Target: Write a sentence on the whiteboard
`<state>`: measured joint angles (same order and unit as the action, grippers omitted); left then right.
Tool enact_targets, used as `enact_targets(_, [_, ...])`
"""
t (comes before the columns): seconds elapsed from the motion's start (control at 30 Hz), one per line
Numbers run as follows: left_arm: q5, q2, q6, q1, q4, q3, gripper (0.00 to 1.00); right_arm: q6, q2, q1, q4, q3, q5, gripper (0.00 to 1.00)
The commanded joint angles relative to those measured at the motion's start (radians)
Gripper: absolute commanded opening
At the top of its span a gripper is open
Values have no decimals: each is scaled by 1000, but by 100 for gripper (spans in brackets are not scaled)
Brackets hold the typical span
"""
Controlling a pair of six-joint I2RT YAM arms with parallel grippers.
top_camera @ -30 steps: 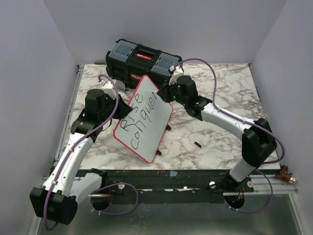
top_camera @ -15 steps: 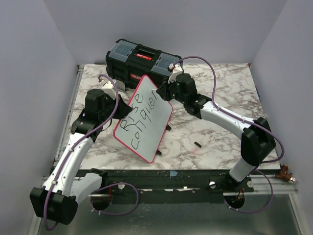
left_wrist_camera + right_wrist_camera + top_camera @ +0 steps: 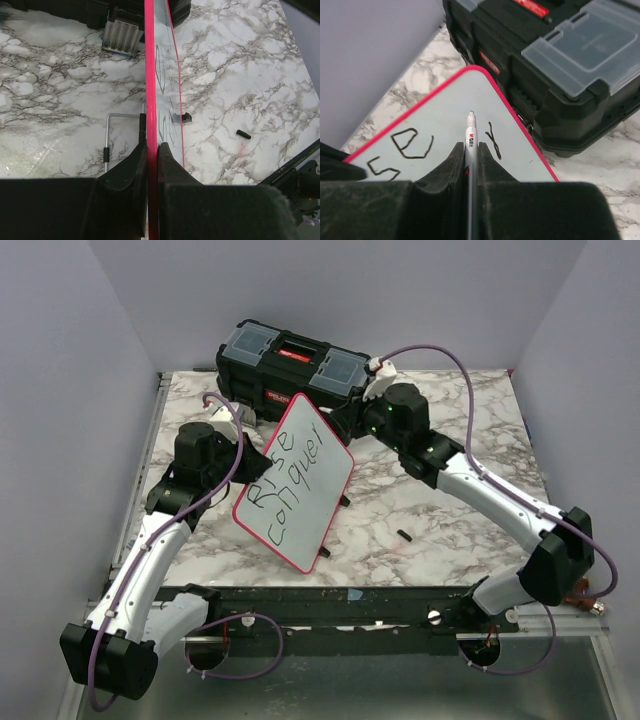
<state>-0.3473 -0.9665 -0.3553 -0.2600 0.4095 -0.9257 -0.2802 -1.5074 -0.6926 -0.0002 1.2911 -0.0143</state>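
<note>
Two lines of black writing [image 3: 290,478], reading "Rise" and "conquer", run across the board [image 3: 322,502]. The board stands raised off the table [image 3: 440,505] near its middle. Its face is tipped up toward the top camera and its lowest corner points at the near edge.

The left gripper [image 3: 246,454] is clamped on the board's left edge. In the left wrist view its fingers [image 3: 132,162] press from both sides on the pink rim of the board [image 3: 150,75], which is seen edge-on. The writing [image 3: 164,75] shows only as slanted strokes.

The right gripper [image 3: 352,420] sits at the board's upper right edge, just in front of the toolbox [image 3: 290,358]. Its jaws are closed on a marker [image 3: 471,137], which points forward over the board [image 3: 445,112] between the letters [image 3: 412,142]. Whether the tip touches the surface I cannot tell.

The toolbox [image 3: 545,65] is black with clear lid compartments and stands at the far edge of the table, just behind the board's top corner.

One small black piece [image 3: 404,534] lies on the marble to the right of the board, well apart from it.
</note>
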Motion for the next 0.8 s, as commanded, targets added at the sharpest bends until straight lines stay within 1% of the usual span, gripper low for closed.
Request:
enact_targets(0.0, [36, 3, 119, -16, 68, 6, 0, -8, 89, -6, -45, -27, -15, 1])
enact_targets(0.43, [42, 3, 119, -19, 70, 8, 0, -55, 290, -5, -89, -176, 8, 1])
enact_targets(0.47, [43, 1, 119, -20, 71, 8, 0, -61, 301, -5, -93, -188, 39, 1])
enact_targets(0.77, [40, -3, 121, -25, 70, 4, 0, -110, 407, -5, -110, -315, 106, 1])
